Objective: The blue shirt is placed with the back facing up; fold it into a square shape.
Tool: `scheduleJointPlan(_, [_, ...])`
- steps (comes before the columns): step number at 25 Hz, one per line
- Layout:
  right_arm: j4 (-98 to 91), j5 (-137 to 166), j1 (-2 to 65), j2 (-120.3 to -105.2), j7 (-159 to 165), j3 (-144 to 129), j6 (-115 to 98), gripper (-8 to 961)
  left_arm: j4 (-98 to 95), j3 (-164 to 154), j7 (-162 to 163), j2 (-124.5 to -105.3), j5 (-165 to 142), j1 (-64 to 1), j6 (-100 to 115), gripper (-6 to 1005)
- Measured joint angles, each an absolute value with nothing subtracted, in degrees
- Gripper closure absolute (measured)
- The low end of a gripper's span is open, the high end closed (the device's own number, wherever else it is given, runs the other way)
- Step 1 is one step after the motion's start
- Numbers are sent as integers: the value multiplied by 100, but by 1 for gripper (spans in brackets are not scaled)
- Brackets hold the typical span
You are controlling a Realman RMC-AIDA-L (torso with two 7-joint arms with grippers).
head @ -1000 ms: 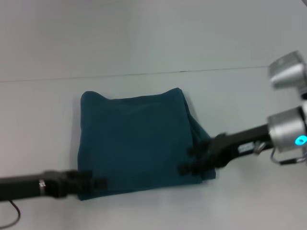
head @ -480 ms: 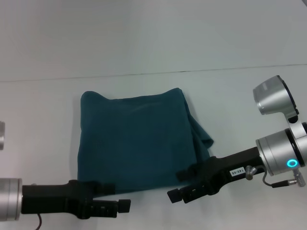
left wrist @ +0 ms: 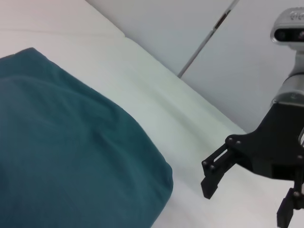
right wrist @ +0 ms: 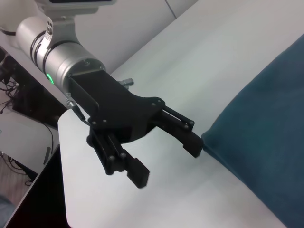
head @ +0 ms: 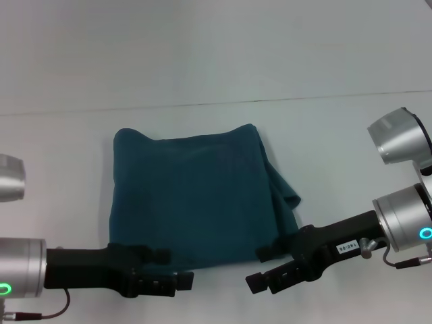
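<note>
Two silver cylindrical wrist joints showing glowing rings, left green and right blue, black boxy left gripper (head: 177, 268) and right gripper (head: 264, 266), small white label sitting on right forearm, thin cable hanging under left wrist

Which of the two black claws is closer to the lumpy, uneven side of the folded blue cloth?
The right gripper. It sits by the dark teal-blue folded cotton shirt's bulging edge; the left gripper is by the straighter side.

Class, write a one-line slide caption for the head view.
Folded blue shirt on the white table, with open left gripper and right gripper at its near corners.
</note>
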State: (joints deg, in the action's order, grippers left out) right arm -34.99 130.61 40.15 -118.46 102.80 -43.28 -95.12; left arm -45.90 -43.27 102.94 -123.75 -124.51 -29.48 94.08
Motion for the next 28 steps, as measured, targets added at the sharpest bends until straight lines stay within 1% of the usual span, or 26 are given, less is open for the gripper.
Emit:
scheduleJointPlan(10, [-3622,13077,3896,-11729,10342,-4341,-9739,28,-4595,-4499,10315,-12384,-12450,-3001,9252,111])
scheduleJointPlan(17, [-4060,13032,3682,-11724,10340,-4230,-9959,26,-4591,-4500,10342,-12372,-12455,-3005,9300,111])
scheduleJointPlan(28, [-4086,13024,3736,-11724,10293,-4147,-9928,26,-4592,-4500,10468,-12346,-12463,-2984,9349,111])
